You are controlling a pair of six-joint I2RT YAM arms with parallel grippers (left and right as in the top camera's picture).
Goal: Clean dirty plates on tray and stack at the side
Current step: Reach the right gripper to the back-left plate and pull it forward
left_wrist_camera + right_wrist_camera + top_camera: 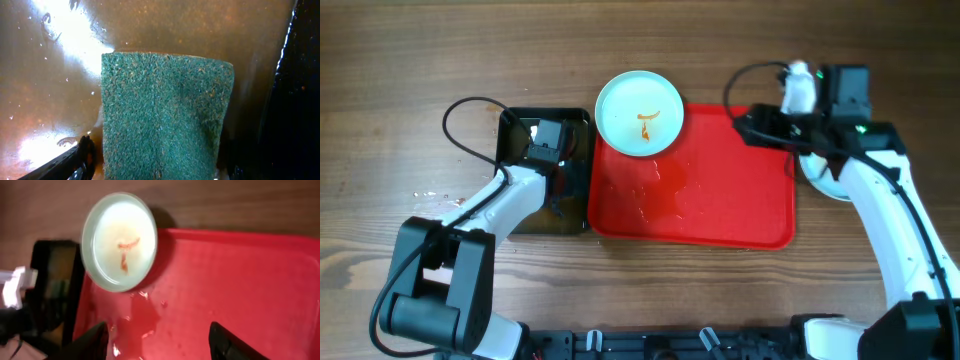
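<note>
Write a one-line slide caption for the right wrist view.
Open right gripper over the wet red tray, facing one sauce-smeared plate that overhangs the tray's corner beside the black basin.

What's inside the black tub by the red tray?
Inside the square black plastic basin is a green scrubby sponge, held by the left gripper over a wet, brownish floor. Whatever lies under the sponge is covered, and overhead the arm hides much of the basin.

1. The left arm [515, 200] and right arm [880, 215], 2 in all, have smooth white links between blocky black joints.
2. A thin black cable [446, 120] loops from each wrist.
3. A small green light [861, 128] glows on the right wrist.
4. The right hand [157, 330] has plain black fingers [90, 342].
</note>
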